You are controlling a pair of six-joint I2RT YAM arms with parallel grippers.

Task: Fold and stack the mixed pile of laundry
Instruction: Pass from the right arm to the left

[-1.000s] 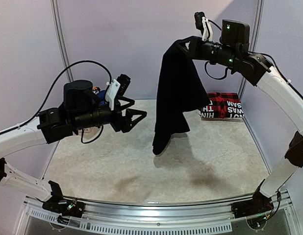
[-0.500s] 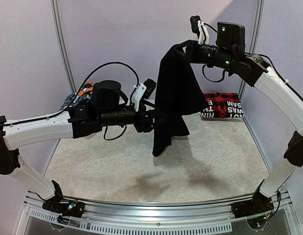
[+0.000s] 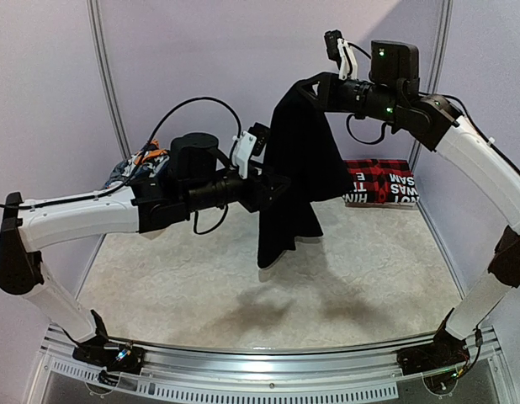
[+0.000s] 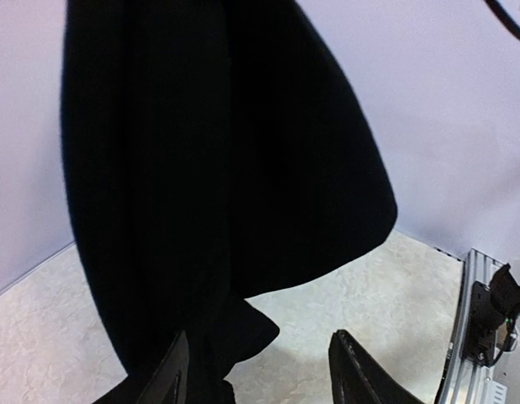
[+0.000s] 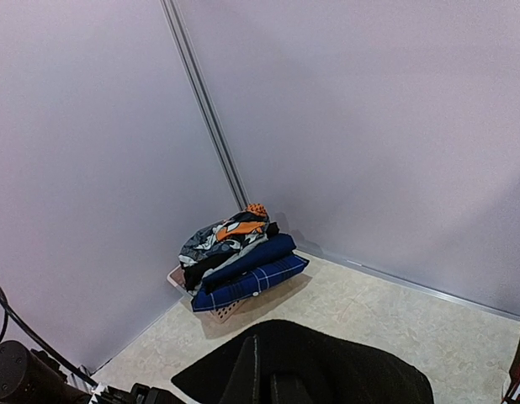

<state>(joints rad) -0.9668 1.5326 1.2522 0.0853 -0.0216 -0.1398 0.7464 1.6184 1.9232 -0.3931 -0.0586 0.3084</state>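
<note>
right gripper [image 3: 315, 85]: clamped on top of black garment [image 3: 298, 168], held high so it hangs free above the table | left gripper [image 4: 260, 338]: jaws apart at its hanging edge, probably for a second hold | laundry pile [image 5: 239, 257]: far left corner

black trousers [image 3: 298, 168] hang mid-air — open table [image 3: 369, 278] beneath them.

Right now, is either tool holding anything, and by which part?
The right tool holds the black garment by its top, so it hangs free. The left tool is at its lower part, open, gripping nothing yet.
</note>
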